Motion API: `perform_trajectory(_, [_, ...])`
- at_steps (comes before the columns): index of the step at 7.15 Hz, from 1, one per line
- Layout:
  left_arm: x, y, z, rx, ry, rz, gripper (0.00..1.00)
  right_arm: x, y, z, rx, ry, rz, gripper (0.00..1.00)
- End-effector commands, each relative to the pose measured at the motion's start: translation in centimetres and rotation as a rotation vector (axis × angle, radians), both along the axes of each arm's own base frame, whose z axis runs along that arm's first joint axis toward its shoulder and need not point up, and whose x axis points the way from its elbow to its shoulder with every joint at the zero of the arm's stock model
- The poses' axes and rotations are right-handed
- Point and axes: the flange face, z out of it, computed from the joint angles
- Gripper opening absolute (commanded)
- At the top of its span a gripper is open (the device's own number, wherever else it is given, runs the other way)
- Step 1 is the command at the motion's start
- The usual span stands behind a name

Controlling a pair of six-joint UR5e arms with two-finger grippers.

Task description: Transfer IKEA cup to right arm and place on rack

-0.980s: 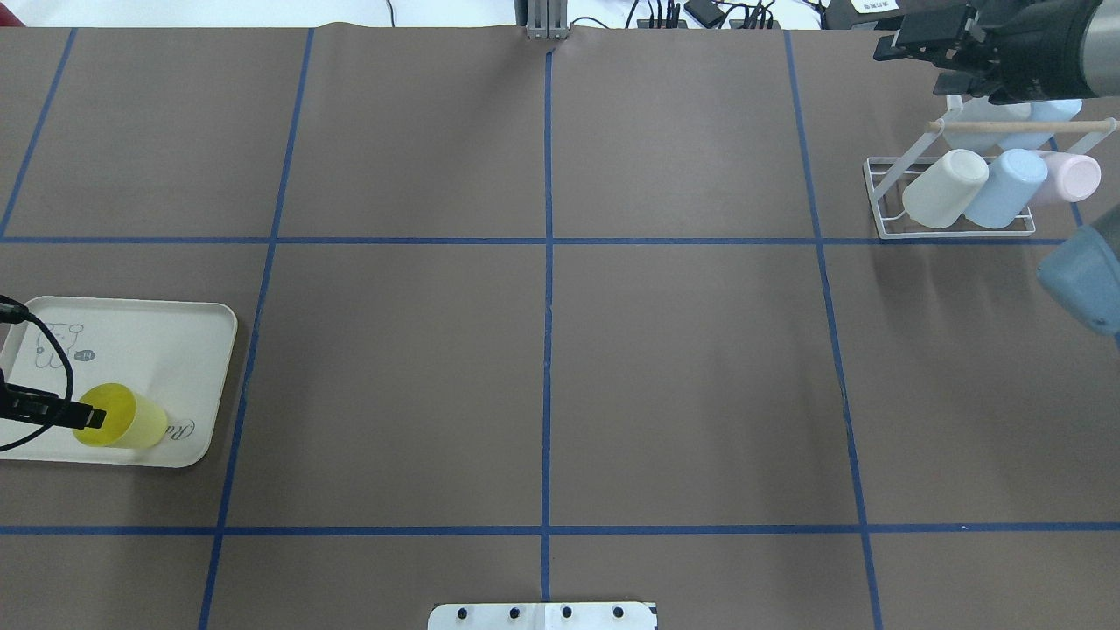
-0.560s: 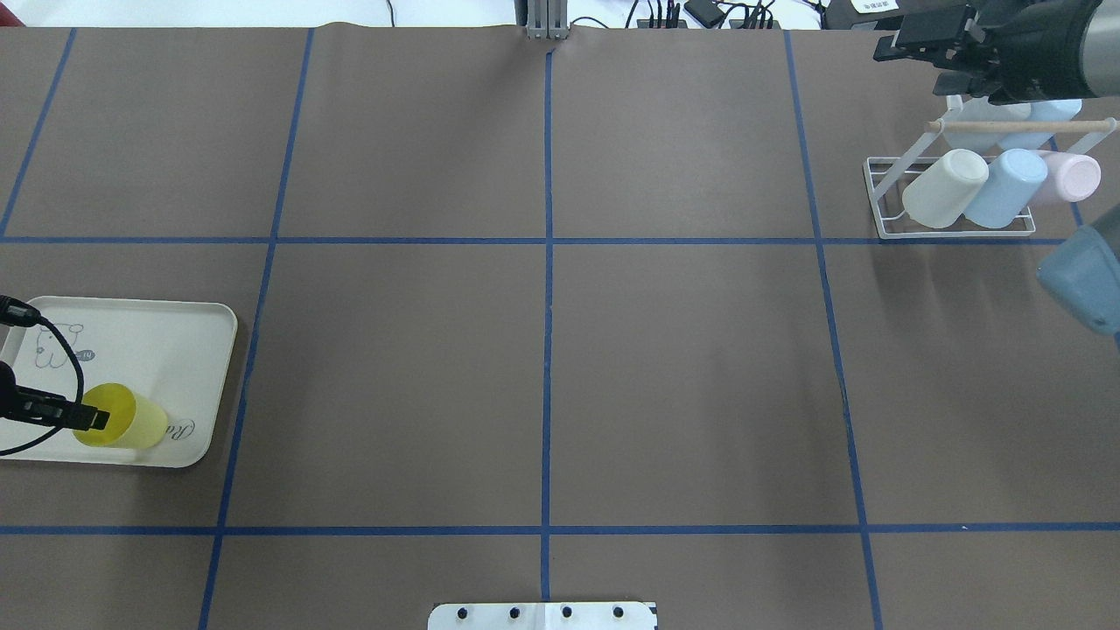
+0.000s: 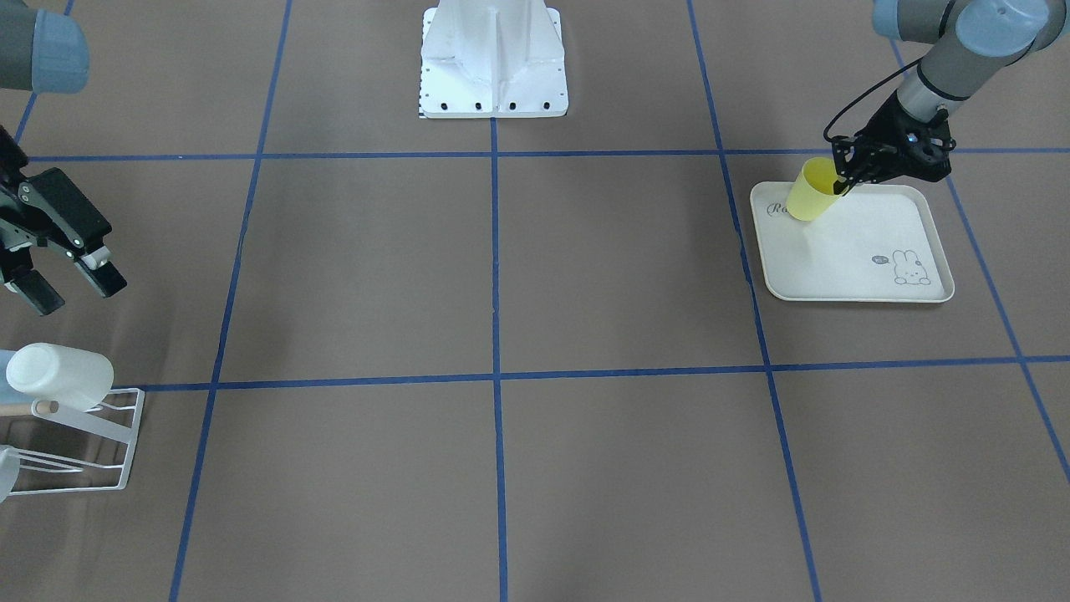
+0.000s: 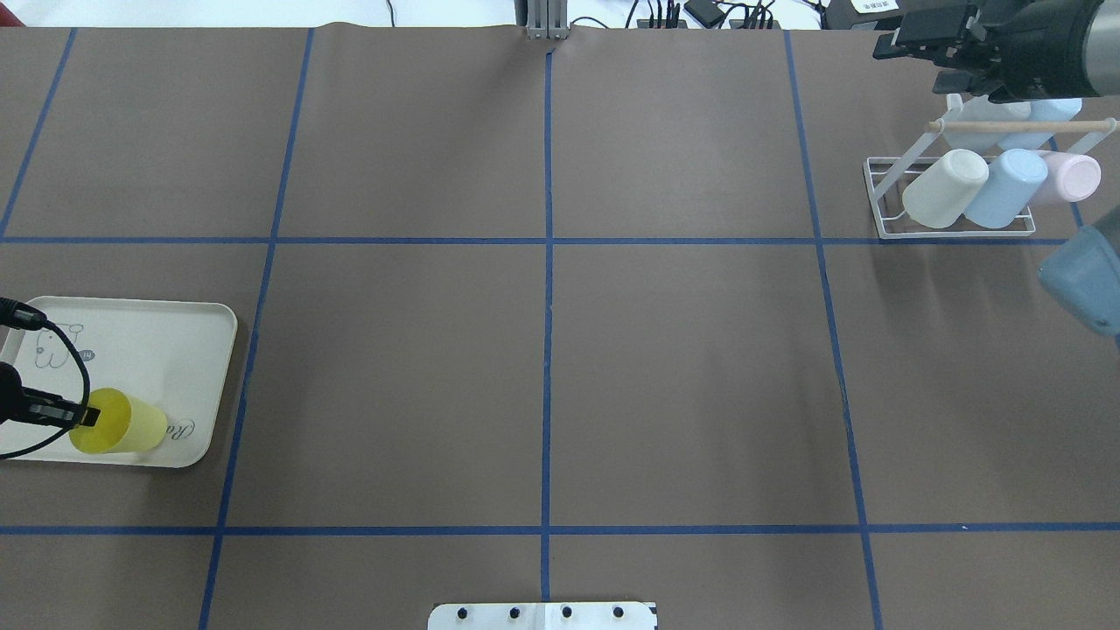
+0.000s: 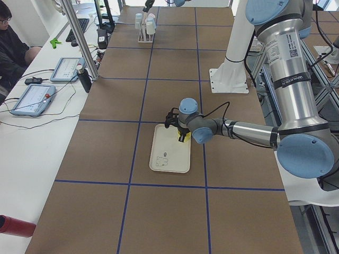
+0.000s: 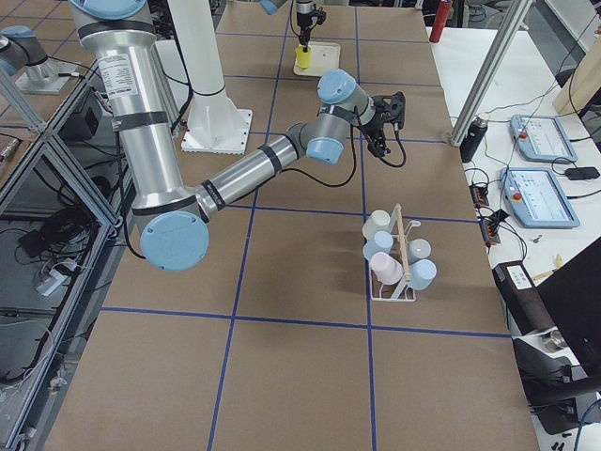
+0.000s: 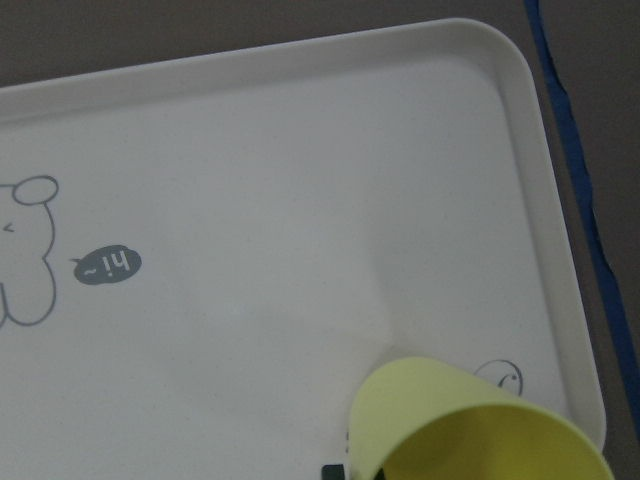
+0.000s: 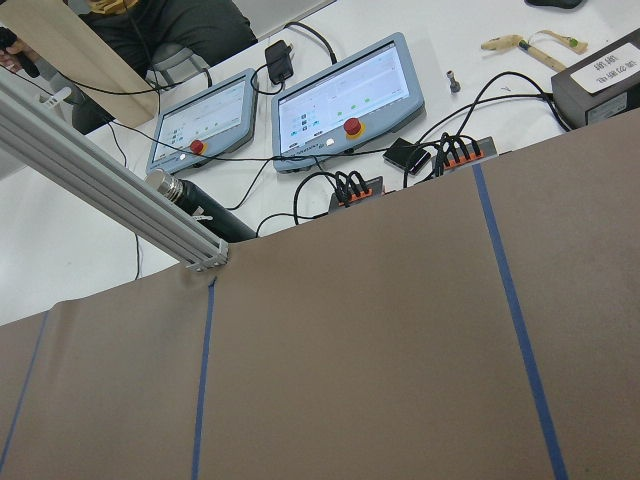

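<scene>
Left gripper (image 3: 841,179) clamped on cup (image 3: 807,196) rim — cup tilted over tray (image 3: 853,259), right gripper (image 3: 77,293) spread wide, near rack (image 3: 131,439).

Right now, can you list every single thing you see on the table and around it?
yellow cup: one, yellow, tilted over the tray
tray: one, cream with rabbit print, robot's left side
rack: one, white wire, robot's far right
cups on rack: five visible, white, pale blue, pink
screens: two, grey, side desk
table: one, brown with blue tape lines
left gripper: one, black, shut on yellow cup
right gripper: one, black, open, near rack
</scene>
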Motion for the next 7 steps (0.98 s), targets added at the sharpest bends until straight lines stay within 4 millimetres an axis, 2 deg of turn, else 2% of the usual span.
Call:
perform_trajectory(1, [-2.7,-1.4,-1.8,0.0,0.004,-0.071,0.0,0.0,0.0,-0.3,0.004,-0.003,0.0,1.0])
perform_trajectory(2, [-4.8,-3.7,-4.1,-0.017,-0.005,-0.147,0.0,-0.2,0.0,-0.6,0.008,-0.008,-0.004,1.0])
perform_trajectory(3, [-6.0,-7.4,-7.3,-0.009,0.005,-0.225,0.0,-0.4,0.0,-1.2,0.016,-0.016,-0.018,1.0])
perform_trajectory(4, [-6.0,-10.3,-11.0,-0.023,0.053,-0.3,0.0,-1.0,0.1,-1.4,0.017,-0.018,-0.029,1.0])
perform_trajectory(5, [-4.9,-12.2,-14.4,-0.099,0.13,-0.398,0.0,-2.3,0.2,-1.8,0.008,-0.032,-0.046,1.0])
perform_trajectory(7, [-2.9,-15.5,-21.4,-0.24,0.289,-0.592,0.0,-5.4,0.7,-4.4,-0.032,-0.116,-0.065,1.0])
